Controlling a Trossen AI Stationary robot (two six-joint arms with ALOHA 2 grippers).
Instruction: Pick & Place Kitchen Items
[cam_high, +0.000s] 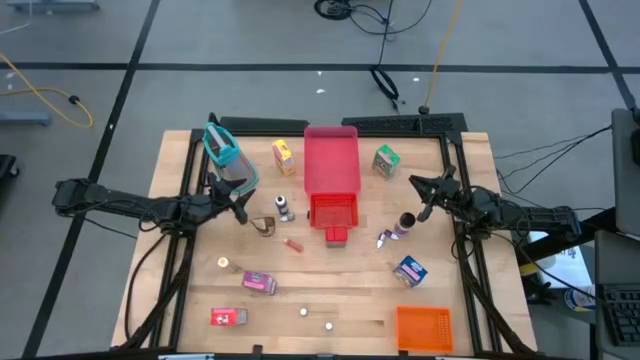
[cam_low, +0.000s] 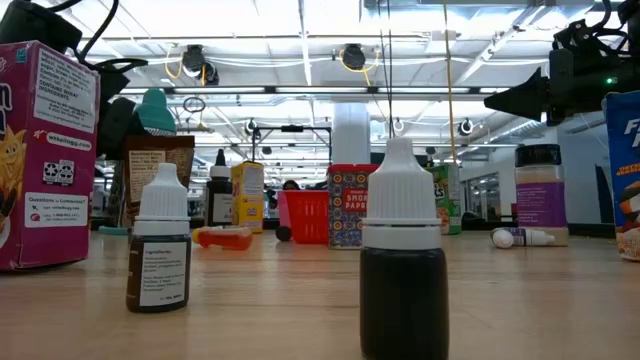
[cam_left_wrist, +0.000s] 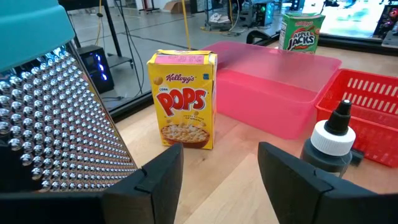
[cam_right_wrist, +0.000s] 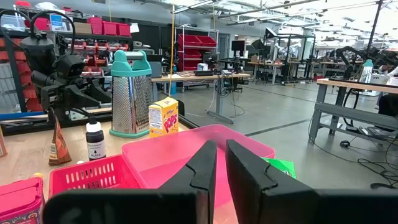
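The kitchen items lie spread over the wooden table. At the far side stand a yellow carton (cam_high: 283, 155) and a green carton (cam_high: 386, 160). A small black-tipped bottle (cam_high: 285, 207) stands upright near the middle. A spice jar (cam_high: 405, 222) and a white-capped bottle (cam_high: 385, 238) lie right of centre. Blue (cam_high: 410, 270), pink (cam_high: 258, 283) and red (cam_high: 228, 317) cartons lie nearer the front. My left gripper (cam_high: 240, 205) hangs open beside a teal-handled grater (cam_left_wrist: 56, 124), facing the yellow carton (cam_left_wrist: 183, 99). My right gripper (cam_high: 420, 190) hovers shut at the table's right, holding nothing (cam_right_wrist: 221, 168).
A pink tray (cam_high: 331, 158) and a red basket (cam_high: 332, 210) fill the table's middle. An orange bin (cam_high: 424, 328) sits at the front right. Two dropper bottles (cam_low: 402, 270) stand near the front edge. A brown pouch (cam_high: 265, 227) lies by the small bottle.
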